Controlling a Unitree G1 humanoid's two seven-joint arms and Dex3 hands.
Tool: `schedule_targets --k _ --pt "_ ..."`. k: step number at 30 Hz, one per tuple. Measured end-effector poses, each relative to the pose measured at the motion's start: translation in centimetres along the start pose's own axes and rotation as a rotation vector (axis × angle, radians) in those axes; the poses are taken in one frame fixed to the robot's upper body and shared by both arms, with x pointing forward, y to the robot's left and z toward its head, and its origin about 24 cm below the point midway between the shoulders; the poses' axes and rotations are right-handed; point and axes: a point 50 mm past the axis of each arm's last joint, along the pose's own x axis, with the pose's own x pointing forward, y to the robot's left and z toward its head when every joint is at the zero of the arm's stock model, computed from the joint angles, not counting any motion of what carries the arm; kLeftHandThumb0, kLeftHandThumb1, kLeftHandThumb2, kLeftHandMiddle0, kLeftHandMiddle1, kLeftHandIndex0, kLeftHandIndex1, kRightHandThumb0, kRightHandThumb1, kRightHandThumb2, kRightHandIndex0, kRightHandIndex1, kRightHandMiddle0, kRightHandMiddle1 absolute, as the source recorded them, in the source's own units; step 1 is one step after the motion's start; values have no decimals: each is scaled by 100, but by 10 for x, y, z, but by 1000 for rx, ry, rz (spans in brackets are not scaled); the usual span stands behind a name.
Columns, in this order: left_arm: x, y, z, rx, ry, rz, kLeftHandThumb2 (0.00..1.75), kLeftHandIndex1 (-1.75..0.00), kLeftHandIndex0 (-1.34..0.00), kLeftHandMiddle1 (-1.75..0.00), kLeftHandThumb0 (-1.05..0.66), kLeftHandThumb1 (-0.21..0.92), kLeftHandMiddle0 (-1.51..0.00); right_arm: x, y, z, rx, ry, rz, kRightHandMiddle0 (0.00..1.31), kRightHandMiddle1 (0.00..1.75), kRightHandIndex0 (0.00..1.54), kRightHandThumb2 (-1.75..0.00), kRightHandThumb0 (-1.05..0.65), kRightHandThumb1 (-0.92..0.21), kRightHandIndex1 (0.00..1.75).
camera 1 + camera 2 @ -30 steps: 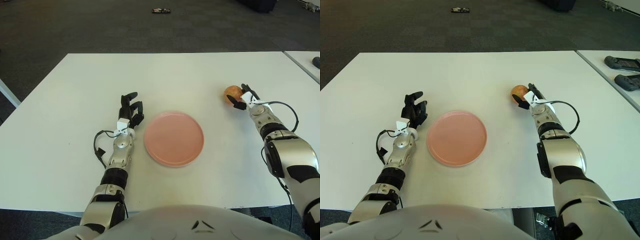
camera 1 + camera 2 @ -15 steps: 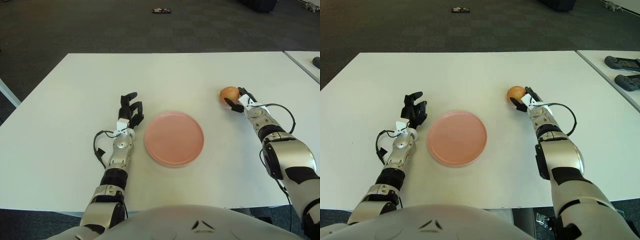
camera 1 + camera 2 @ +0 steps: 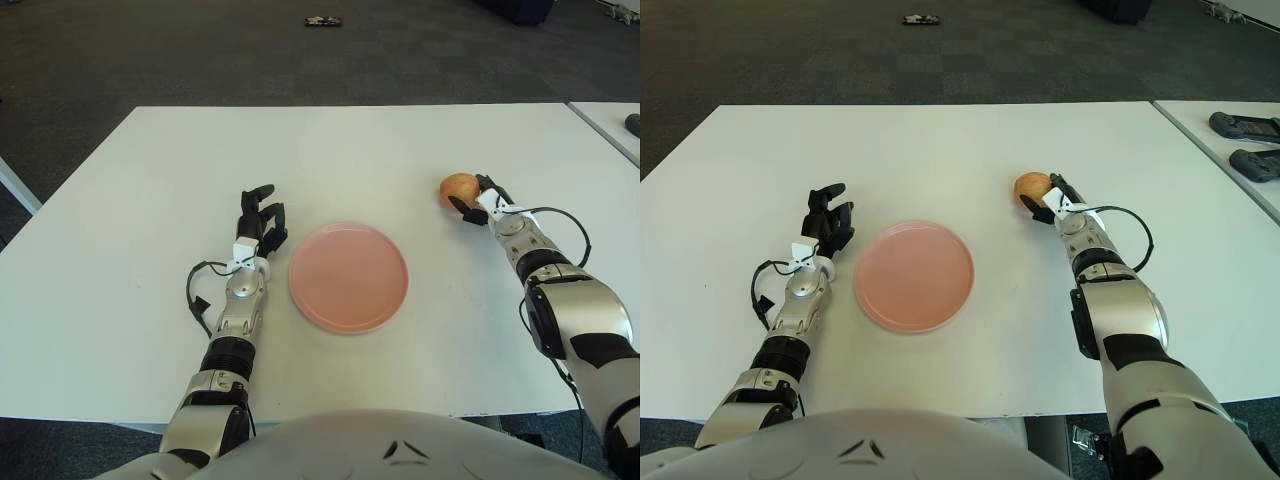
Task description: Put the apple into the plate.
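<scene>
The apple (image 3: pixel 458 186), orange-red and small, sits on the white table (image 3: pixel 330 150) to the right of the pink plate (image 3: pixel 347 276). My right hand (image 3: pixel 478 200) is against the apple's right side, with its fingers spread open on the apple's far and near sides. The apple is about a hand's length from the plate's right rim. My left hand (image 3: pixel 258 222) is held above the table just left of the plate, fingers relaxed and holding nothing. The plate has nothing on it.
A second table stands at the far right with two dark devices (image 3: pixel 1244 126) on it. A small dark object (image 3: pixel 322 20) lies on the floor beyond the table's far edge. The table's near edge is close to my body.
My right hand has shifted a little to the left and toward me, and the apple has moved slightly left with it. In the last half second nothing moved. My left hand stayed still.
</scene>
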Motion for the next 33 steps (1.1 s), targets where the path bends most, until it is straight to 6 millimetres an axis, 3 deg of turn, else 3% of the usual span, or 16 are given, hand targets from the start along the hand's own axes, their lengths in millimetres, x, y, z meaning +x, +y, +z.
schedule_targets --k 23,33 --pt "0 0 0 -1 0 0 60 -123 -2 -77 -75 92 -28 -1 1 -3 -11 5 -3 0 18 3 -59 -102 -92 2" --pt "0 -1 0 -4 0 7 59 -124 -2 -76 -75 92 -28 -1 1 -3 -11 1 -10 0 24 9 -45 -101 -92 4"
